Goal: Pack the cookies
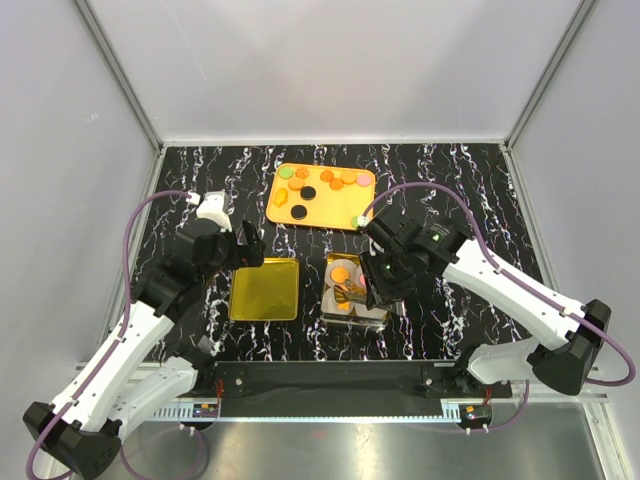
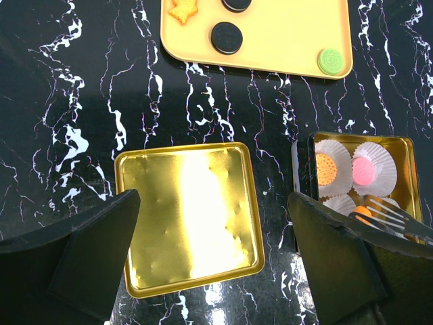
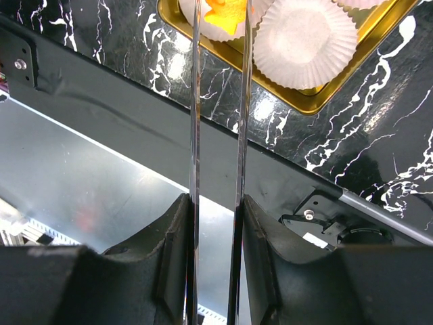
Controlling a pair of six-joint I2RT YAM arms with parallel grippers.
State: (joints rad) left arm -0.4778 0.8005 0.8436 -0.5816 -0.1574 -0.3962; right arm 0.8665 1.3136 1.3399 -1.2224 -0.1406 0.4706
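The table (image 1: 470, 190) is black with a marble pattern of white veins. On its far side the tray (image 1: 345, 208) is yellow-orange. The cookies (image 1: 327, 175) on it are orange, black, green and pink, among them an orange star (image 2: 183, 9), a black disc (image 2: 225, 37) and a light green disc (image 2: 331, 61).

Near left, the lid (image 2: 189, 217) is shiny gold. To its right the tin (image 2: 404, 145) is gold too, filled with white pleated paper cups (image 3: 304, 40). In two of these lie an orange round cookie (image 2: 326, 169) and a pink cookie (image 2: 364, 170).

The tongs (image 3: 195, 101) are mirror-bright silver. The left arm (image 1: 110, 360) and right arm (image 1: 510, 285) are white with black joints and purple cables (image 1: 127, 250). The left gripper (image 2: 213, 200) and right gripper (image 3: 215, 203) are matte black.
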